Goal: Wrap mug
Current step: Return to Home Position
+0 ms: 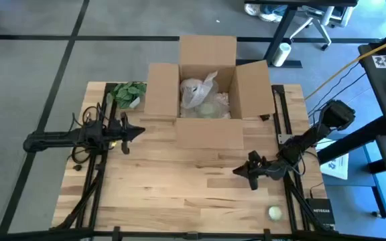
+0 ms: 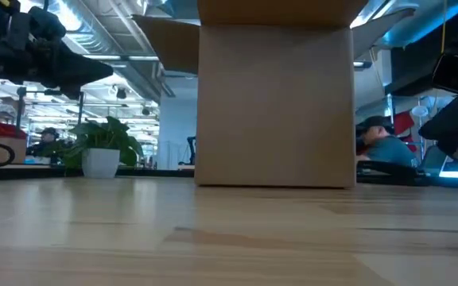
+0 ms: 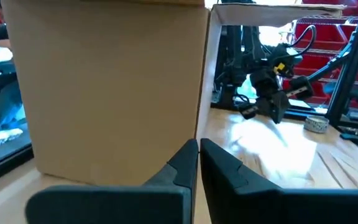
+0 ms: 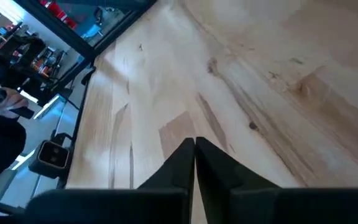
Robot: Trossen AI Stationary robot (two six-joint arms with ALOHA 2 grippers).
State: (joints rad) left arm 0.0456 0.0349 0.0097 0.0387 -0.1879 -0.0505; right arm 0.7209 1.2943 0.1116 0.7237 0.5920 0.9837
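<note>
Wooden table (image 1: 179, 201) bears the open cardboard box (image 1: 210, 134), bubble-wrapped mug (image 1: 198, 96) inside. Beside the box's left flap the left gripper (image 1: 138, 130), off its front right corner the right gripper (image 1: 237, 171): both closed, empty. Packing looks done; only parking the arms seems left.

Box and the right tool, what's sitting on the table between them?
Nothing. The high view shows only bare table between the box and the right tool.
</note>
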